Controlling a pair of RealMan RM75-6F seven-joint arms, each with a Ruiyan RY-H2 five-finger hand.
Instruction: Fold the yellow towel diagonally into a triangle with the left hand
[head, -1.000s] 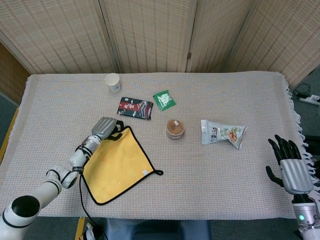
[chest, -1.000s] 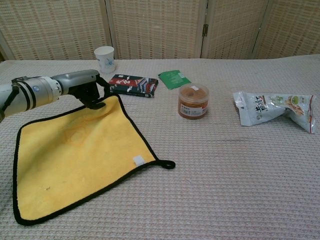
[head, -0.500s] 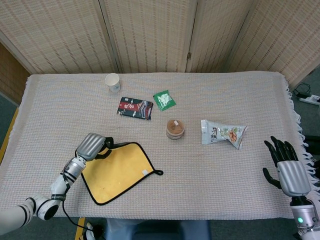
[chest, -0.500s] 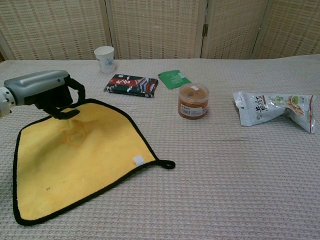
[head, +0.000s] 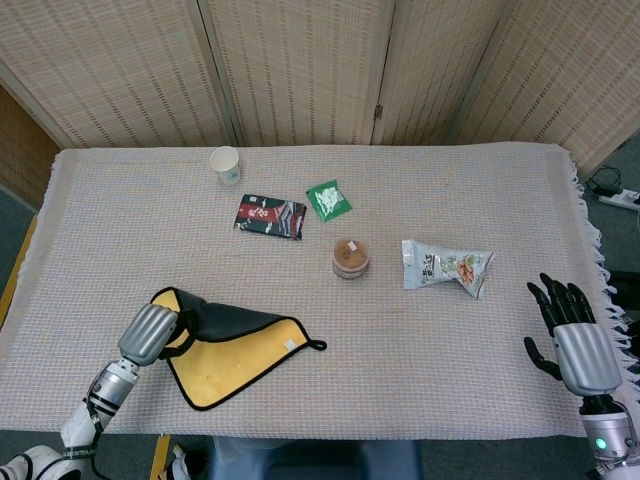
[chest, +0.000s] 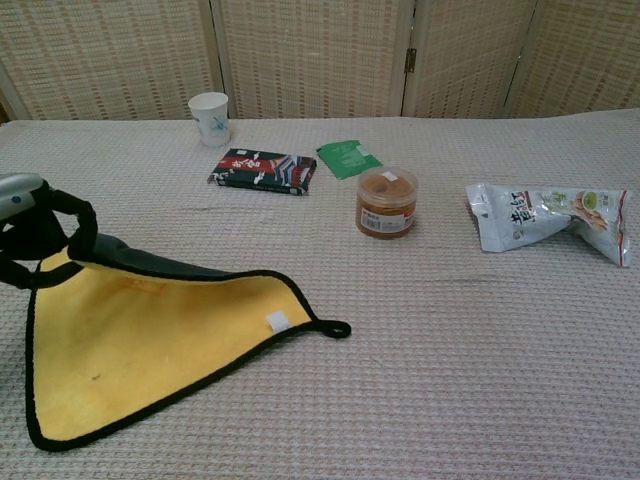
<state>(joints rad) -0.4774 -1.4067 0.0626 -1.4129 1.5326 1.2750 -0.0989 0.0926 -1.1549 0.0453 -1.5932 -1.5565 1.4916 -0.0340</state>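
Pinching yellow towel (head: 230, 350) corner, left hand (head: 150, 333) fingers (chest: 60, 235) curled, right hand (head: 578, 350) fingers (head: 560, 300) spread, empty

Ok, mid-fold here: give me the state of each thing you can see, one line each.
yellow towel: far corner lifted and pulled over, dark underside showing, fold unfinished
left hand: grips the towel's lifted corner
right hand: above the table near its right edge, fingers spread, holding nothing
paper cup: upright
brown jar: upright, lidded
snack bag: lying flat
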